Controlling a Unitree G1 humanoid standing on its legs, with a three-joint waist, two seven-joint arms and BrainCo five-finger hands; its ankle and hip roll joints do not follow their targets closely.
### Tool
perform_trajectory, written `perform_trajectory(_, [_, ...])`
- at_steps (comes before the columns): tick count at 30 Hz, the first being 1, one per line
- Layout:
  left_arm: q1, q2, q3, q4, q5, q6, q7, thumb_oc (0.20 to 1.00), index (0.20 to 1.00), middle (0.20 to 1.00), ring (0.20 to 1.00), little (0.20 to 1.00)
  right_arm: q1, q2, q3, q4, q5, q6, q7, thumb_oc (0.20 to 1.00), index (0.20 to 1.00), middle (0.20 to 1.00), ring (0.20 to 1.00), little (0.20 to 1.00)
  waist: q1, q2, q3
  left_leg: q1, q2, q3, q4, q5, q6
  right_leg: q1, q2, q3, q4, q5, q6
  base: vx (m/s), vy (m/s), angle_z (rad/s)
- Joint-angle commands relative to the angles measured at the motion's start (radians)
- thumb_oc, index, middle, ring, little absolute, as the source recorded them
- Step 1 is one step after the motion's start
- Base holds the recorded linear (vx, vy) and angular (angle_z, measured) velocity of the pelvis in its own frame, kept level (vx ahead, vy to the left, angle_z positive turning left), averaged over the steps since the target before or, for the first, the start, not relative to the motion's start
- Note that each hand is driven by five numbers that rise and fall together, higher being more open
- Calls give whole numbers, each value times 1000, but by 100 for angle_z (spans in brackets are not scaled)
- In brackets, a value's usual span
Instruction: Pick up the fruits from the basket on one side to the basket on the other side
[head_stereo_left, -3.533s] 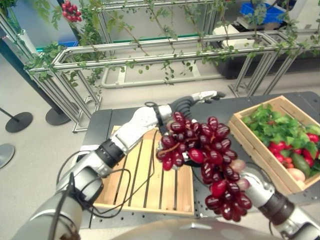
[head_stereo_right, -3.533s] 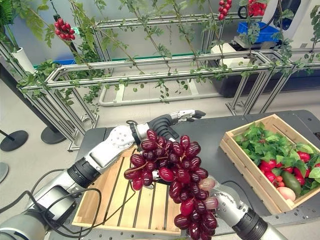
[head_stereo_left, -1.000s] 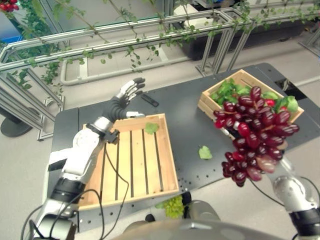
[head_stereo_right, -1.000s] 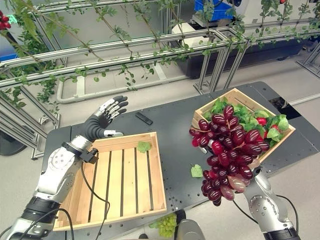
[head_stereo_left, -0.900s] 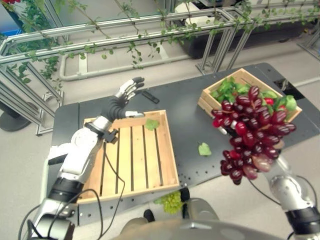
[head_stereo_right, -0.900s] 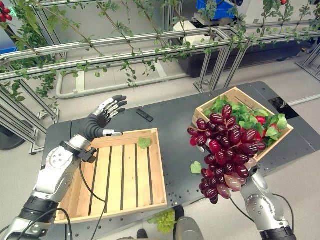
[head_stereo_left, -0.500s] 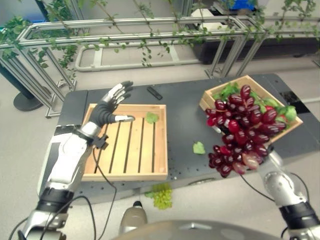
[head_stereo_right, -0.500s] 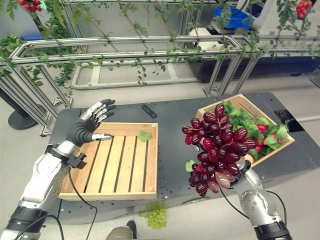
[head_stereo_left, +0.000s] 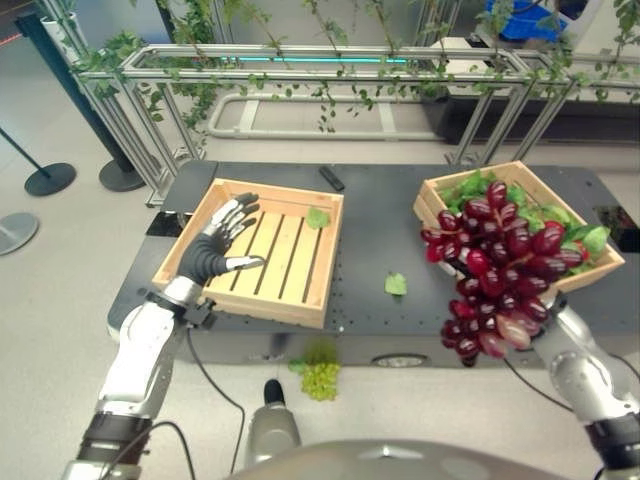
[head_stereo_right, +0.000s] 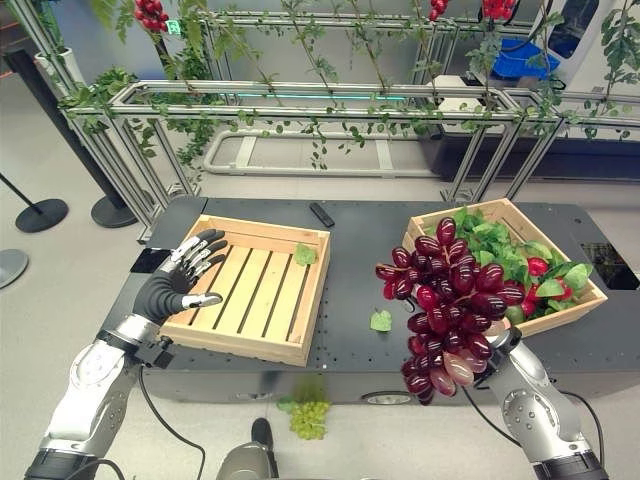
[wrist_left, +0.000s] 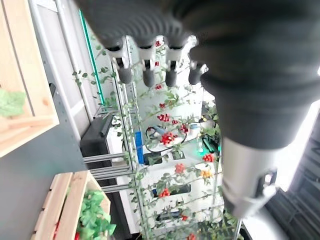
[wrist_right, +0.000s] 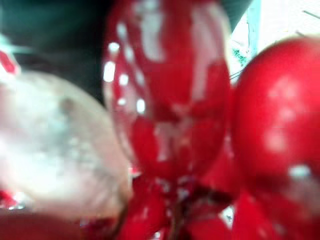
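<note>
Since three and a half seconds ago the bunch of red grapes (head_stereo_left: 500, 265) has travelled from above the slatted crate (head_stereo_left: 240, 300) to the right side of the frame, and the camera itself has drawn back. In the left eye view the bunch hangs off the table's (head_stereo_left: 380, 230) near edge, in front of the crate of leaves and fruit (head_stereo_left: 520, 168). The right hand (head_stereo_right: 498, 342) is tucked behind the grapes, holding them up. The left hand (head_stereo_left: 210, 250) hovers released over the slatted crate's near left corner. One green leaf (head_stereo_left: 317, 217) lies inside that crate, another leaf (head_stereo_left: 396, 284) on the dark tabletop between the crates, and a small black bar (head_stereo_left: 331, 178) near the far edge. Green grapes (head_stereo_left: 320, 378) lie on the pale floor in the lower centre. A metal frame hung with vines (head_stereo_left: 300, 60) crosses the top. In the left wrist view the straight fingers (wrist_left: 145, 75) point towards the vines. In the right wrist view red grapes press close to the lens.
</note>
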Motion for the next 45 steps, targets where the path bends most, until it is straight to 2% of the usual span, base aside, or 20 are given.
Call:
perform_trajectory(1, [-63, -2, 3, -24, 11, -31, 1, 1000, 1000, 1000, 1000, 1000, -21, 30, -85, -56, 38, -52, 3, 200, 200, 200, 200, 200, -34, 1, -51, -8, -36, -23, 52, -36, 48, -4, -29, 29, -62, 20, 129, -136, 56, 40])
perform_trajectory(2, [-62, -1, 4, -28, 16, -29, 0, 1000, 1000, 1000, 1000, 1000, -17, 37, -85, -56, 34, -50, 2, 200, 200, 200, 200, 200, -39, 5, -55, 32, -64, -48, 103, -71, 47, -14, -31, 26, -53, 26, 126, -96, 127, 22])
perform_trajectory(3, [-57, -1, 8, -38, 15, -29, -2, 1000, 1000, 1000, 1000, 1000, -10, 48, -83, -55, 30, -45, 4, 200, 200, 200, 200, 200, -55, 24, -69, 133, -98, -85, 65, -118, 47, -37, -27, 9, -43, 35, 133, -96, 126, 17])
perform_trajectory(4, [-57, -1, 8, -38, 15, -29, -2, 1000, 1000, 1000, 1000, 1000, -10, 48, -83, -55, 30, -45, 4, 200, 200, 200, 200, 200, -57, 20, -70, 133, -103, -85, 58, -110, 49, -39, -32, 8, -44, 37, 134, -164, 253, 18])
perform_trajectory(5, [-57, -3, 10, -42, 14, -33, -4, 1000, 1000, 1000, 1000, 1000, -8, 57, -88, -50, 32, -48, 2, 200, 200, 200, 200, 200, -89, 43, -93, 243, -115, -88, -63, -163, 52, -89, -39, -16, -33, 57, 149, -93, 161, 19])
perform_trajectory(6, [-56, -4, 11, -42, 14, -33, -4, 1000, 1000, 1000, 1000, 1000, -7, 56, -87, -50, 31, -48, 2, 200, 200, 200, 200, 200, -89, 44, -92, 253, -116, -88, -75, -161, 52, -85, -40, -16, -32, 55, 150, -221, 329, 38])
perform_trajectory(7, [-56, -8, 9, -43, 13, -36, -6, 1000, 1000, 1000, 1000, 1000, -7, 64, -91, -48, 36, -58, -3, 200, 200, 200, 200, 200, -113, 56, -106, 306, -126, -59, -239, -235, 85, -133, -65, -38, -20, 84, 176, -194, 265, 36])
perform_trajectory(10, [-60, -1, 2, -45, 3, -40, -10, 1000, 1000, 1000, 1000, 1000, -13, 76, -93, -34, 27, -73, -12, 200, 200, 200, 200, 200, -127, 58, -101, 313, -161, -73, -347, -225, 111, -218, -110, -45, 16, 144, 214, -249, 294, 34])
perform_trajectory(13, [-42, 18, 20, -42, 4, -44, 4, 1000, 1000, 1000, 1000, 1000, -36, 95, -68, -21, 10, -76, -25, 200, 200, 200, 200, 200, -110, 51, -78, 316, -202, -86, -397, -215, 139, -253, -157, -43, 36, 189, 241, -198, 236, 17])
perform_trajectory(17, [5, 32, 56, -55, 13, -43, -8, 1000, 1000, 1000, 1000, 1000, -36, 106, -47, -6, -19, -66, -20, 200, 200, 200, 200, 200, -101, 53, -64, 333, -233, -59, -443, -199, 155, -298, -223, -58, 61, 230, 271, -179, 287, -12])
perform_trajectory(19, [21, 38, 72, -62, 29, -40, -12, 1000, 1000, 1000, 1000, 1000, -28, 108, -44, 1, -35, -65, -17, 200, 200, 200, 200, 200, -111, 52, -54, 338, -237, -56, -448, -189, 160, -320, -244, -34, 90, 260, 288, -159, 185, -41])
perform_trajectory(20, [24, 41, 76, -61, 30, -39, -12, 1000, 1000, 1000, 1000, 1000, -30, 107, -44, -1, -47, -59, -18, 200, 200, 200, 200, 200, -110, 58, -48, 330, -232, -49, -442, -185, 163, -335, -241, -24, 143, 230, 283, -203, 155, -38])
perform_trajectory(21, [27, 42, 78, -58, 35, -37, -9, 1000, 1000, 1000, 1000, 1000, -36, 110, -40, 5, -45, -60, -19, 200, 200, 200, 200, 200, -97, 63, -45, 322, -228, -36, -433, -185, 168, -323, -245, -66, 189, 203, 279, -162, 106, -19])
perform_trajectory(22, [26, 43, 78, -58, 35, -37, -9, 1000, 1000, 1000, 1000, 1000, -37, 110, -40, 5, -45, -60, -19, 200, 200, 200, 200, 200, -98, 61, -46, 318, -230, -37, -433, -181, 169, -326, -248, -66, 188, 205, 277, -215, 161, -30])
perform_trajectory(23, [49, 44, 100, -71, 39, -29, -4, 1000, 1000, 1000, 1000, 1000, -48, 120, -41, 16, -40, -60, -24, 200, 200, 200, 200, 200, -66, 80, -52, 299, -218, -6, -430, -166, 181, -292, -259, -175, 298, 142, 254, -189, 120, -49])
perform_trajectory(26, [64, 38, 119, -80, 24, -27, -4, 1000, 1000, 1000, 1000, 1000, -52, 125, -34, 36, -36, -54, -22, 200, 200, 200, 200, 200, -56, 84, -66, 297, -213, 15, -448, -152, 182, -269, -254, -183, 352, 97, 248, -127, 42, -55])
perform_trajectory(27, [74, 36, 129, -74, 22, -25, -6, 1000, 1000, 1000, 1000, 1000, -45, 122, -46, 37, -44, -48, -16, 200, 200, 200, 200, 200, -43, 72, -92, 286, -215, 26, -448, -147, 176, -217, -227, -155, 319, 70, 251, -14, -63, -57])
perform_trajectory(30, [101, 35, 150, -74, 29, -26, -8, 1000, 1000, 1000, 1000, 1000, -47, 114, -51, 57, -35, -44, -20, 200, 200, 200, 200, 200, -12, 53, -132, 274, -207, 92, -455, -136, 157, -130, -205, -198, 132, 65, 257, -12, -120, -66])
perform_trajectory(32, [108, 31, 159, -75, 26, -28, -6, 1000, 1000, 1000, 1000, 1000, -44, 112, -51, 61, -36, -46, -20, 200, 200, 200, 200, 200, -11, 52, -137, 273, -201, 104, -457, -133, 152, -128, -194, -178, 104, 66, 256, -10, -105, -80])
perform_trajectory(45, [68, -31, 135, -35, 32, -53, 53, 1000, 1000, 1000, 1000, 1000, 35, 49, -213, 47, -44, -90, -41, 200, 200, 200, 200, 200, -127, 65, -126, 315, -142, 224, -439, -139, 141, -152, -142, -74, 101, 44, 232, 18, -94, -35])
